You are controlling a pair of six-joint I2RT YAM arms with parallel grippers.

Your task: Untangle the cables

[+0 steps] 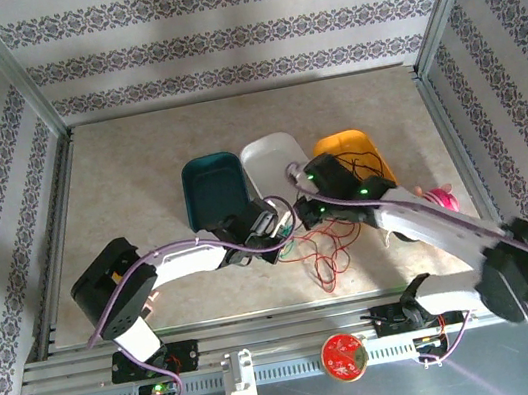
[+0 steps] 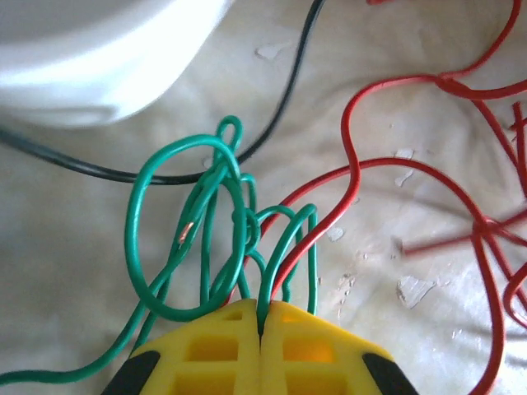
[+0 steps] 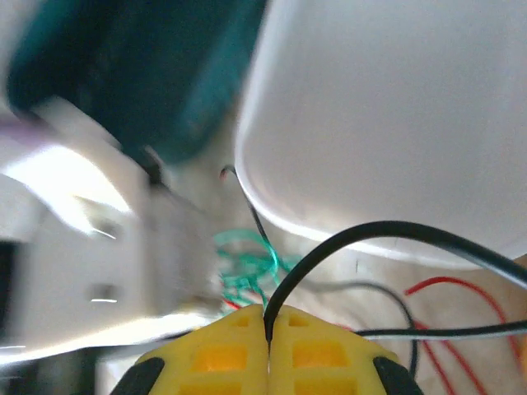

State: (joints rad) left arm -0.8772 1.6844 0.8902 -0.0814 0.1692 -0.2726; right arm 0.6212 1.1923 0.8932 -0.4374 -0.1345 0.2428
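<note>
On a pale table (image 1: pixel 137 168), the left gripper (image 2: pixel 262 319) had its yellow jaws pressed together, pinching a strand of the looped green cable (image 2: pixel 132 234), with the red cable (image 2: pixel 395 161) lying in loose curves just beside it. The right gripper (image 3: pixel 268 327) also had its jaws squeezed together, nipping the black cable (image 3: pixel 395 229), which arched up in front of a white tray (image 3: pixel 395 107). The tangle lay between both grippers, near the trays' front edges.
</note>
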